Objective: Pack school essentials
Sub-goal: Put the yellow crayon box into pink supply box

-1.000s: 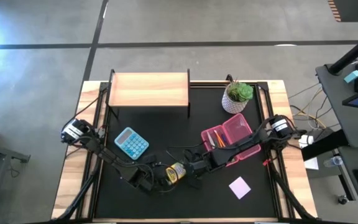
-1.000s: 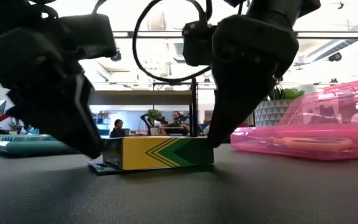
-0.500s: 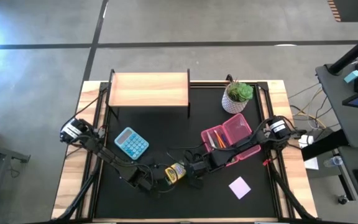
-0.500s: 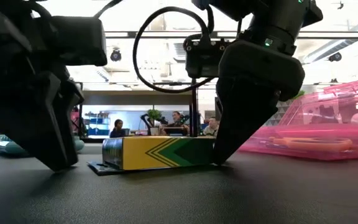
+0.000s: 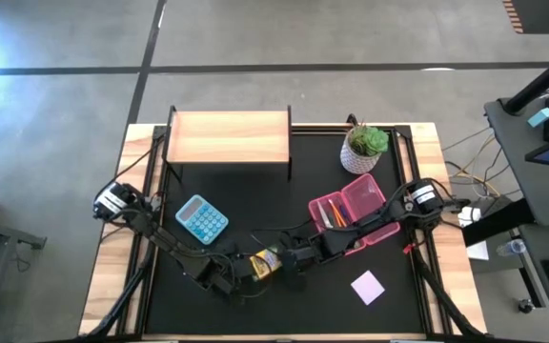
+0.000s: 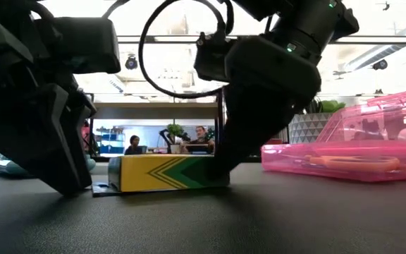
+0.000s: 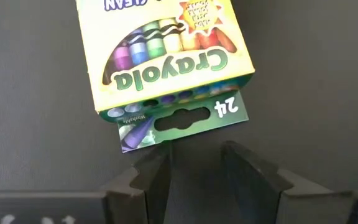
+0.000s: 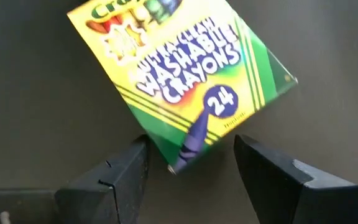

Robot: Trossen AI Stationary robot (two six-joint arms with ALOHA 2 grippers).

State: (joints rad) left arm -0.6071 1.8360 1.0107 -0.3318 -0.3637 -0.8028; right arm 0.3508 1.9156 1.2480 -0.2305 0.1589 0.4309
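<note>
Near the tabletop's (image 5: 284,205) front edge, I see the flat cardboard crayon box (image 5: 266,265) lying on the matte black surface between both arms. My left gripper (image 7: 194,163) is low, fingers spread just short of the box's green hang tab. My right gripper (image 8: 191,163), fingers wide apart, straddles the box's opposite corner.
</note>
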